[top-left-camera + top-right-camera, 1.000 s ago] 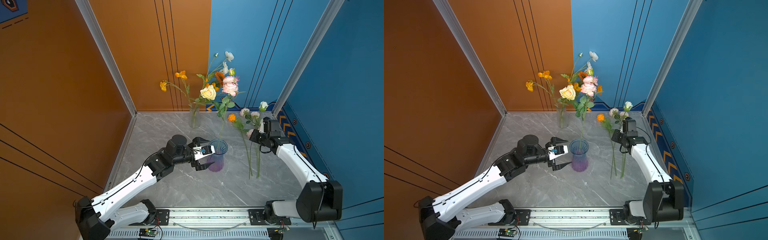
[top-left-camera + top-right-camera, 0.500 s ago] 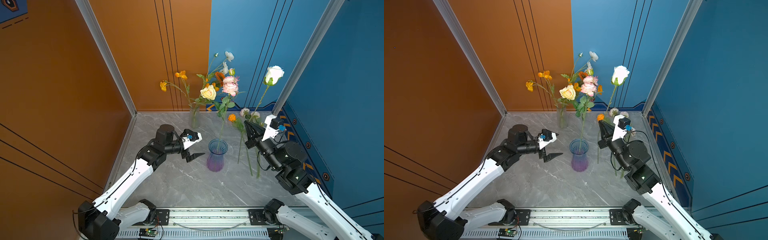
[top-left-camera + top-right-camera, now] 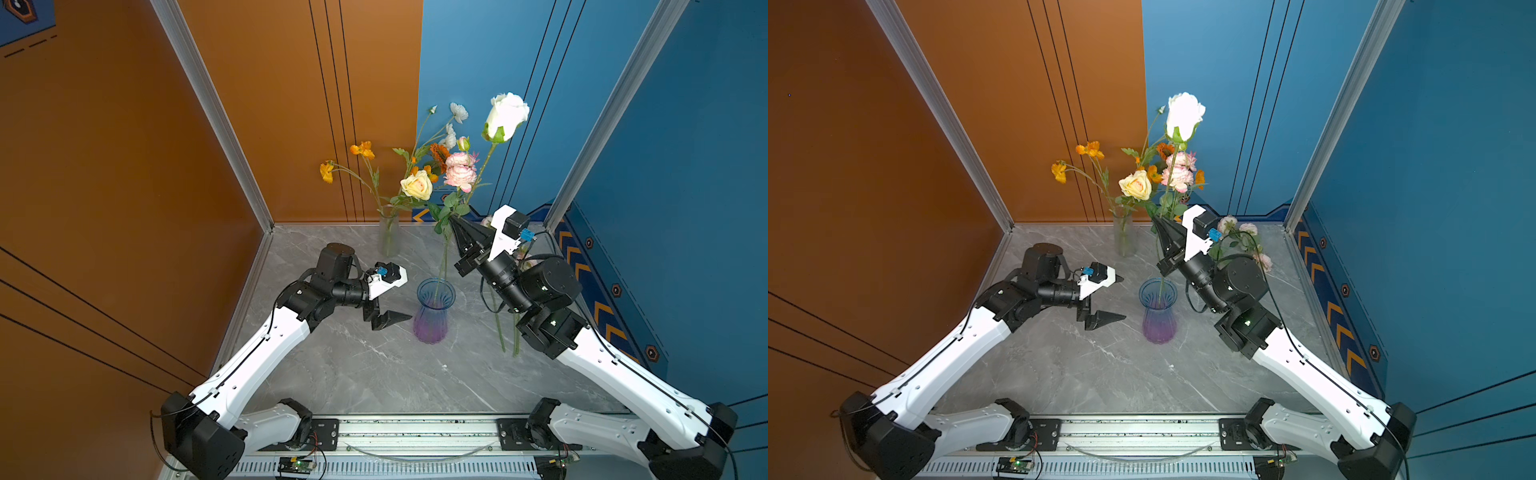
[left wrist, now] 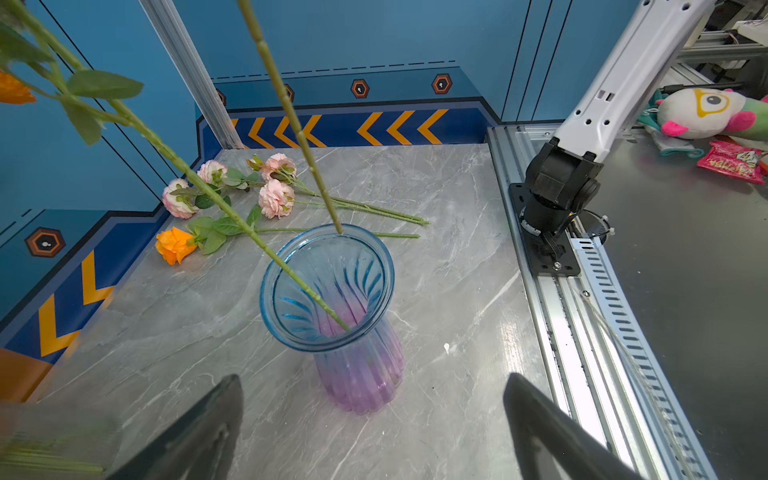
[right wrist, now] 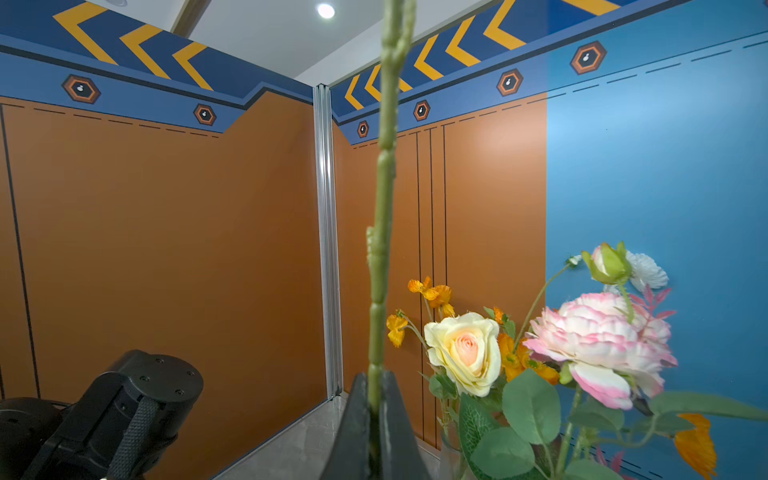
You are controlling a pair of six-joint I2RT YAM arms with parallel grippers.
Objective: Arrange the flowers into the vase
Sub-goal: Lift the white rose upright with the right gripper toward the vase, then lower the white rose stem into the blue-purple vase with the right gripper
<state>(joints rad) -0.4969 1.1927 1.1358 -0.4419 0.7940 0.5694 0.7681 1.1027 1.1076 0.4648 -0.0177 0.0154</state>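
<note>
My right gripper is shut on the green stem of a white rose, holding it upright over the blue-and-purple glass vase. The stem's lower end hangs at the vase's far rim. In the right wrist view the stem rises from between my closed jaws. A leafy stem leans in the vase. My left gripper stands open and empty just left of the vase. Pink flowers and an orange rose lie on the table.
A clear vase at the back wall holds orange blooms and a cream rose. Orange and blue walls close in the marble table. A metal rail runs along the front. A plush toy lies beyond the rail.
My right arm lifted the white rose off the table and swung it left to above the vase. My left gripper drew back from the vase and stays open.
</note>
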